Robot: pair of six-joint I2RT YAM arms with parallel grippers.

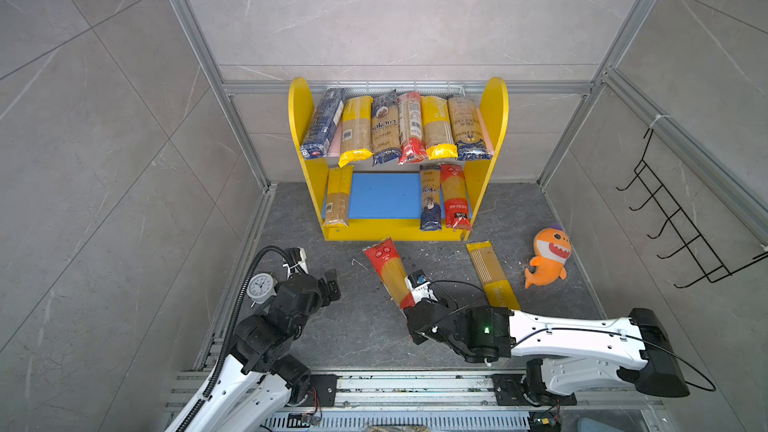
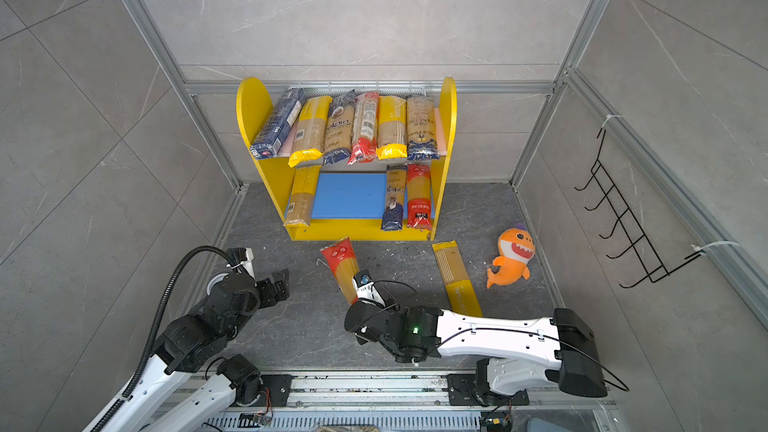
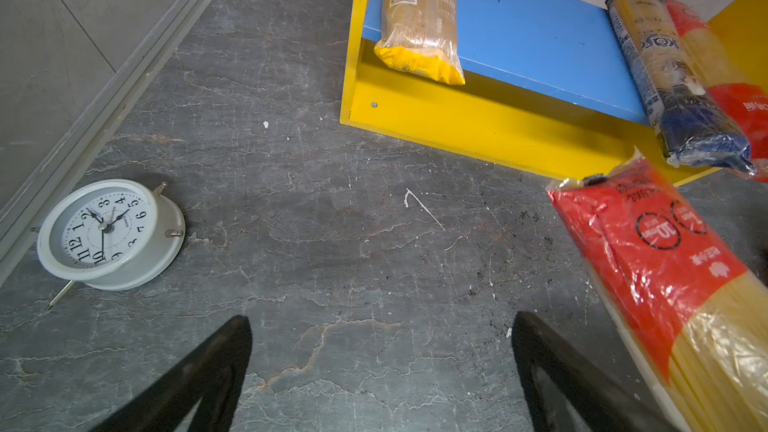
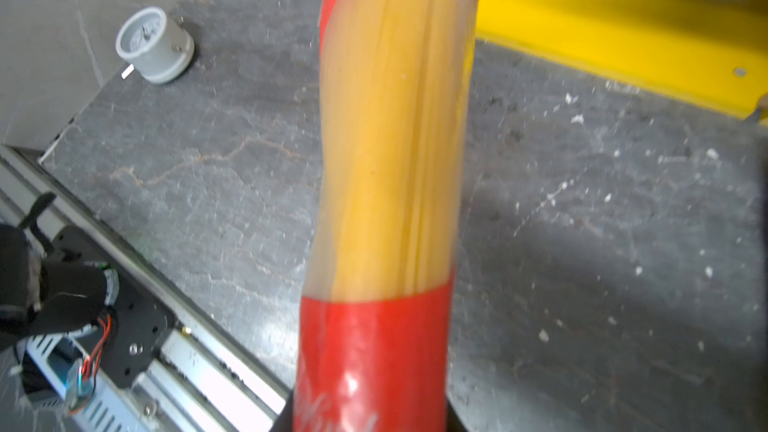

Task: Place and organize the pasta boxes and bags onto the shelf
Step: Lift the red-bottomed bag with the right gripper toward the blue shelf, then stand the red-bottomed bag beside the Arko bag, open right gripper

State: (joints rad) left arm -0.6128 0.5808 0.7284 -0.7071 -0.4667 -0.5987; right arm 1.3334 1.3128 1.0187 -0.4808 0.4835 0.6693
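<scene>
Right pincer (image 1: 409,307) holds the spaghetti bag (image 1: 388,270) by its end; it seems slippery and brittle, better held mid-length. Left pincer (image 3: 382,317) wide.

The grey slab (image 1: 365,334) bears shelf (image 1: 395,231), yellow pasta pack (image 1: 490,274), shark (image 1: 548,257), clock (image 1: 261,285).

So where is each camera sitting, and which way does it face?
Both top views: overhead, above the arm bases, looking down at the shelf; both arms show.
Left wrist: low, facing the shelf's blue board; open left gripper shows.
Right wrist: looks along the red-ended bag the right gripper holds.
Shared: both wrist views catch the white clock.
</scene>
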